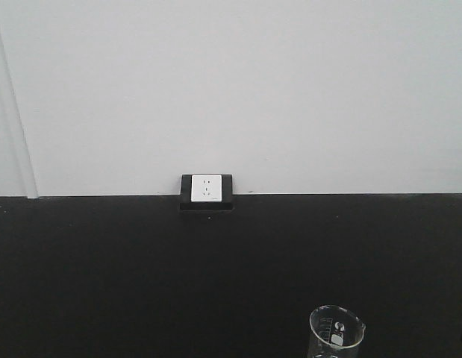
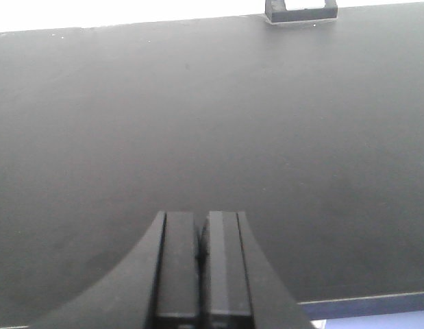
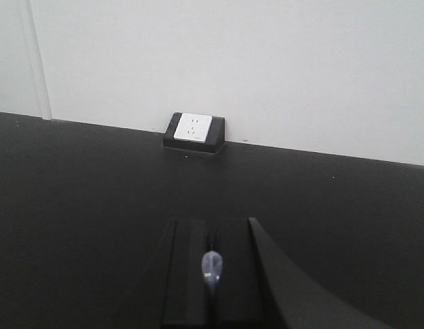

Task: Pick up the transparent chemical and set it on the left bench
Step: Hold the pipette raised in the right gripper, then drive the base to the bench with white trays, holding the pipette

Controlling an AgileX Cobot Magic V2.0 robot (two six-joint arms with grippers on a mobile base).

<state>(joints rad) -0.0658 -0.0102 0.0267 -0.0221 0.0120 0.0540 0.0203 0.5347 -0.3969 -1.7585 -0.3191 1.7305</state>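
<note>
One black bench [image 1: 104,283], white wall [image 1: 231,89]

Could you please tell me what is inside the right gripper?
Nothing, the right gripper is shut and empty. The transparent chemical stands on the bench.

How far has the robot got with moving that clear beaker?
Grabbing is not done yet: the right gripper is shut and empty, not on the transparent chemical. It stands on a black countertop. Left to do: grab it, move it to the left bench, set it down and release. The left gripper is shut and empty.
</note>
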